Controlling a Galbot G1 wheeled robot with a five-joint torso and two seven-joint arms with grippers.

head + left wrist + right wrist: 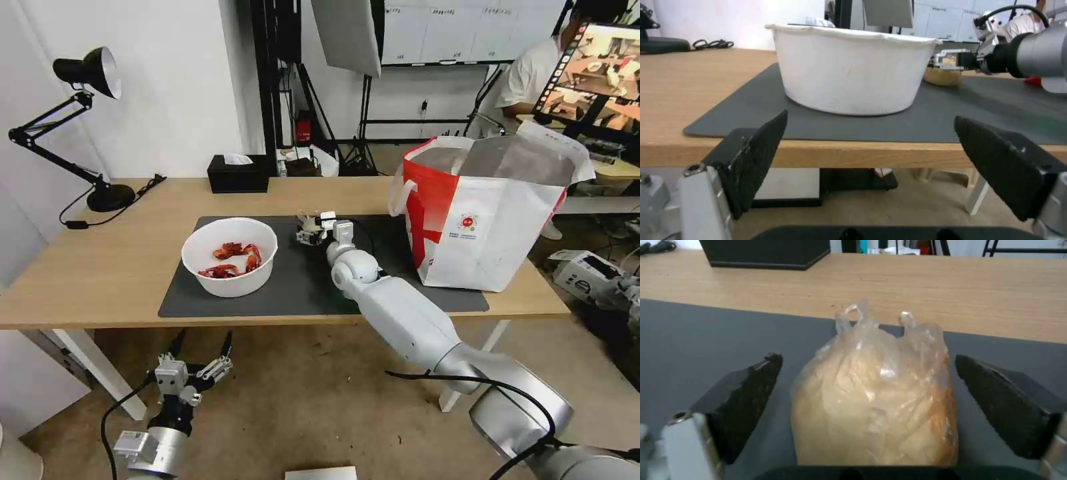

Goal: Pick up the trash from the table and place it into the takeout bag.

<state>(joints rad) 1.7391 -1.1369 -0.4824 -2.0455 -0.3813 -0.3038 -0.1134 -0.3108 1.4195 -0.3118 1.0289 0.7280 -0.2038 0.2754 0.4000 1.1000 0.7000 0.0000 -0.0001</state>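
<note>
Right gripper (pixel 867 406) gapes wide around the bundle (pixel 876 400); soft, light, slippery film, best pinched mid-body; left gripper (pixel 200 350) wide, parked below counter (pixel 100 267).

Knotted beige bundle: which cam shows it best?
Right wrist view: the bundle sits large between the open fingers of the right gripper, not yet clamped. The left wrist view shows a sliver of it behind the white bowl. In the head view it is mostly hidden by the gripper.
</note>
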